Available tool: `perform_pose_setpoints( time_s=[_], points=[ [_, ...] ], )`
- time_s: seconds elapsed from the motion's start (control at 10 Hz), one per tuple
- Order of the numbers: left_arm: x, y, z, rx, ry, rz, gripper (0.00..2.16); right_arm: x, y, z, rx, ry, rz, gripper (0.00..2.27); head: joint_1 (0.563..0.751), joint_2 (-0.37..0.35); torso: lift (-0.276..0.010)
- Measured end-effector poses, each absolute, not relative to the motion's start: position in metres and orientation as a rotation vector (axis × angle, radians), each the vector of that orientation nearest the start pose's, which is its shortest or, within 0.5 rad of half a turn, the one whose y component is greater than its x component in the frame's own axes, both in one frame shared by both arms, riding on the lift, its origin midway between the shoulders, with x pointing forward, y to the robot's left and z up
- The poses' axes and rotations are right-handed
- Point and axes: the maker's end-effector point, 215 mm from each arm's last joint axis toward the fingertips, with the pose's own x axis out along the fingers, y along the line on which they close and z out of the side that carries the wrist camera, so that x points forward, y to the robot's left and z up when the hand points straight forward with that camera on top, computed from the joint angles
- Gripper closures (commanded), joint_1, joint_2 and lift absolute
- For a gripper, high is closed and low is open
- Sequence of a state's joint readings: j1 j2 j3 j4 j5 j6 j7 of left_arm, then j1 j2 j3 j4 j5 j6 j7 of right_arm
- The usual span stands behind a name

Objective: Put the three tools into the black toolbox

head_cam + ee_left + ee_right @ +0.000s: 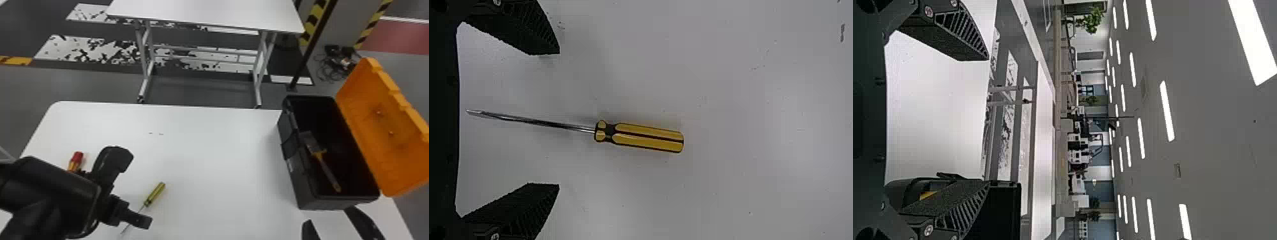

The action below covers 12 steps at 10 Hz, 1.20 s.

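Your left pincer [559, 119] and right pincer [988, 120] gape empty; take the screwdriver [549, 123] by its ridged handle [649, 143]: probably light, stiff, apt to roll.

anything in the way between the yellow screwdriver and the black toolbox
Nothing visible stands between them: white tabletop lies from the screwdriver to the toolbox, leaving just its wall to clear. The orange lid is open on the far side, and the right gripper is near the closer end, off that line.
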State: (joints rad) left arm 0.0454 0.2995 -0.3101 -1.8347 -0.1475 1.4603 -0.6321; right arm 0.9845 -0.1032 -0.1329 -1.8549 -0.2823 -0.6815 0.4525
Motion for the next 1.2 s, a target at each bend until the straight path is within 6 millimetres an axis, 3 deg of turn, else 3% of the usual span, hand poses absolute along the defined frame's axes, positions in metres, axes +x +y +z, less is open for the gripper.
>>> perform_pose_setpoints(
  time_s=[0.3, 0.6, 1.0, 1.2],
  points=[
    [0.335, 0.171, -0.581, 0.213, 1.365, -0.570, 0.15, 0.238, -0.246, -0.387, 0.055, -0.008, 0.285, 0.11, 0.695, -0.157, -0.051],
    [0.325, 0.169, -0.581, 0.216, 1.404, -0.572, 0.18, 0.240, -0.248, -0.387, 0.056, -0.011, 0.283, 0.11, 0.695, -0.165, -0.051],
    [0.310, 0.182, -0.584, 0.241, 1.448, -0.546, 0.20, 0.242, -0.253, -0.387, 0.063, -0.010, 0.273, 0.11, 0.695, -0.156, -0.051],
    [0.312, 0.191, -0.582, 0.274, 1.442, -0.531, 0.19, 0.242, -0.255, -0.387, 0.067, -0.011, 0.267, 0.11, 0.695, -0.140, -0.051]
  ],
)
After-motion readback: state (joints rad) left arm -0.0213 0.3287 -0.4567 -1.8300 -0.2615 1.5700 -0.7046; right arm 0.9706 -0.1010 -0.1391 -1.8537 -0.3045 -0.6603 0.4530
